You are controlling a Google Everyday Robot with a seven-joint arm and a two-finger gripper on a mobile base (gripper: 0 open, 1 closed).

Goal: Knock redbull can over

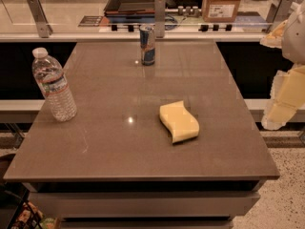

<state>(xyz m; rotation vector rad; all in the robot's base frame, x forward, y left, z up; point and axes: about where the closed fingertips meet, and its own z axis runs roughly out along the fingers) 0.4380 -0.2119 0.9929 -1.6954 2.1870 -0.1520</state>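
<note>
The redbull can stands upright at the far edge of the brown table, near its middle. It is blue and silver with a silver top. My gripper hangs at the right edge of the view, off the table's right side, well to the right of the can and nearer to me. It holds nothing that I can see.
A clear water bottle with a white cap stands upright at the table's left edge. A yellow sponge lies right of the table's centre. Behind the can are a metal post, a glass partition, and a counter with a cardboard box.
</note>
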